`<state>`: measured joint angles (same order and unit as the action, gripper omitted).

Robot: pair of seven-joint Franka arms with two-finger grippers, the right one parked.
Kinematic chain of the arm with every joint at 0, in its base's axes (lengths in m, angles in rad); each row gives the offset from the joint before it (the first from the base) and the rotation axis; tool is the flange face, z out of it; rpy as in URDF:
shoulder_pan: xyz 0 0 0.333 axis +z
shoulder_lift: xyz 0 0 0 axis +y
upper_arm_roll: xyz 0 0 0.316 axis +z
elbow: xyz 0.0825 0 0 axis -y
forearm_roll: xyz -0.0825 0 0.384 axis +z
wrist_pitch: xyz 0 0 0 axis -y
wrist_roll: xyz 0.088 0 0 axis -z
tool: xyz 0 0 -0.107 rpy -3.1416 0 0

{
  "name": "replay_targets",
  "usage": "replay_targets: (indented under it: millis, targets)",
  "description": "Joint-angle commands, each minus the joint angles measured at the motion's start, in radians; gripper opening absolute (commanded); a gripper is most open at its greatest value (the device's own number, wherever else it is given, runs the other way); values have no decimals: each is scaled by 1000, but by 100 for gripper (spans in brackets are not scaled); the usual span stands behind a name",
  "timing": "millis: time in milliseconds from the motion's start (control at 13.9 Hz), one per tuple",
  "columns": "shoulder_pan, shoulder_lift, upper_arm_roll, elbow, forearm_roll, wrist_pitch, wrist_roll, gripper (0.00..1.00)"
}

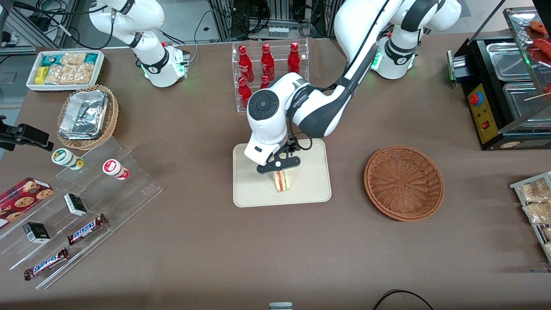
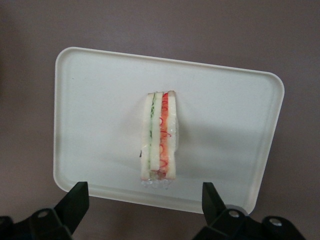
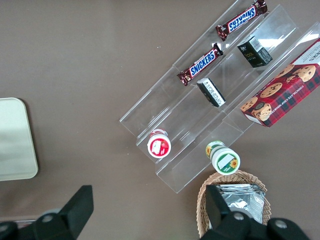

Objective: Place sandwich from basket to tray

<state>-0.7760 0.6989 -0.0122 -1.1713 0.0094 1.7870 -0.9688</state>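
The sandwich (image 1: 282, 181) stands on edge on the cream tray (image 1: 245, 191), its red and green filling stripes facing up. My left gripper (image 1: 279, 165) hangs well above it, open, with nothing between the fingers. In the left wrist view the sandwich (image 2: 161, 135) rests near the middle of the tray (image 2: 100, 95), and the gripper (image 2: 144, 195) has both black fingertips (image 2: 79, 196) spread wide and clear of the wedge. The reddish-brown basket (image 1: 403, 183) sits empty beside the tray, toward the working arm's end of the table.
A clear rack of red bottles (image 1: 267, 64) stands farther from the camera than the tray. Toward the parked arm's end are stepped acrylic shelves (image 1: 86, 206) with snack bars, a tan basket of foil containers (image 1: 86, 116) and a white bin (image 1: 64, 69). A black food warmer (image 1: 503, 90) stands at the working arm's end.
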Motion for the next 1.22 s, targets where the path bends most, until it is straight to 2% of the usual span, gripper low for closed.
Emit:
replay_targets:
  millis: [0,144,576,864,1152]
  targets:
    - [65,-74,0,-27,3,-78,56,100]
    - [119,-140,-2,-88,3,-122,70,100]
    - [319,-307,-2,-293,6,-110,370,100]
    - [446,-471,-2,-459,-8,-104,598,100]
    - [539,-585,-2,-514,-8,-176,758,100]
